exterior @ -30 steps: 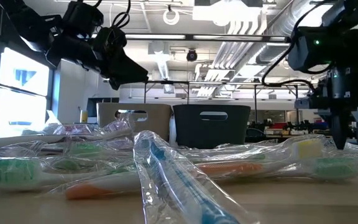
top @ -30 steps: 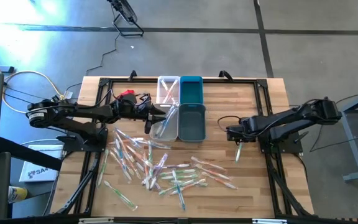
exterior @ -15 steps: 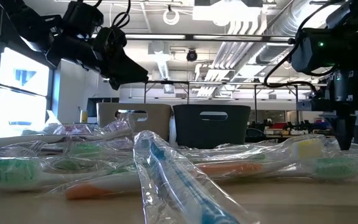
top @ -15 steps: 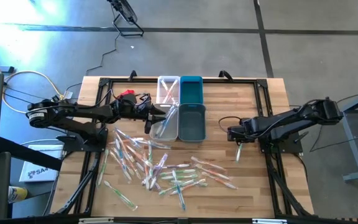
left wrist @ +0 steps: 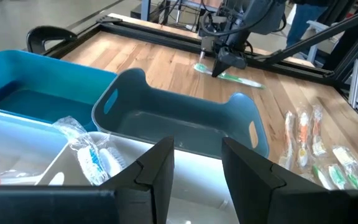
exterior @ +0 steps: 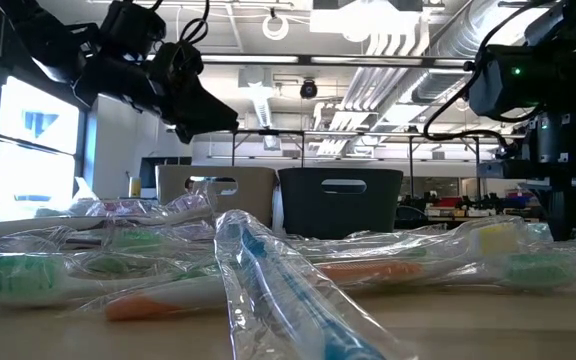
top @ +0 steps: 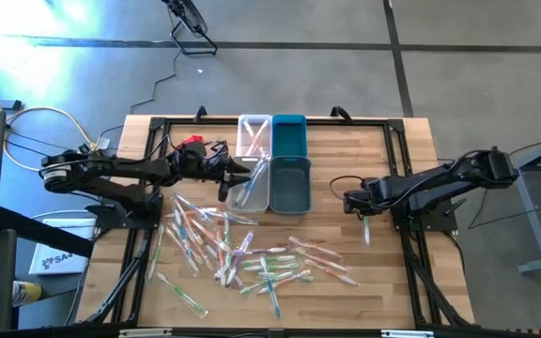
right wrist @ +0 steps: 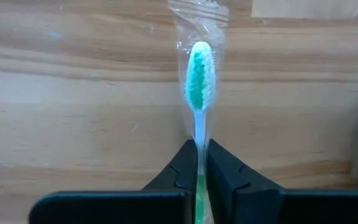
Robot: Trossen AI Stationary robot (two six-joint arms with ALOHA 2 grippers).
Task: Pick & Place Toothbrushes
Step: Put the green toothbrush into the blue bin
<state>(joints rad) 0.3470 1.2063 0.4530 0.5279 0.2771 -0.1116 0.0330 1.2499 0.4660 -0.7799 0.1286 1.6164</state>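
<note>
High view first: a second ago the right gripper [top: 363,212] stood with its fingers apart over a lone green toothbrush [top: 365,229] on the bare wood right of the bins; now those fingers have come together, and the wrapped brush, which pointed slightly left of straight toward the table's near edge, now tips slightly the other way. Right wrist view confirms the clamp: the two dark fingers [right wrist: 185,168] are pressed onto the brush's thin white-and-green neck, with the green-bristled head [right wrist: 199,79] and its clear wrapper sticking out ahead over the wood. The right arm reaches in from the table's right side, folded low, wrist turned down so the gripper points at the tabletop. The left arm has not shifted: it stretches in from the left, its gripper [top: 237,180] hanging over the near white bin [top: 261,201], fingers [left wrist: 158,169] parted with nothing visibly between them. That white bin holds a blue-and-white wrapped brush [left wrist: 93,159]; beside it sit the grey-teal bin [top: 291,184] and, behind, the bright teal bin [top: 289,133] and a clear bin [top: 255,134]. The main heap of toothbrushes [top: 242,252] lies as before, spread across the table's near middle, left of the gripped one and well apart from it.
</note>
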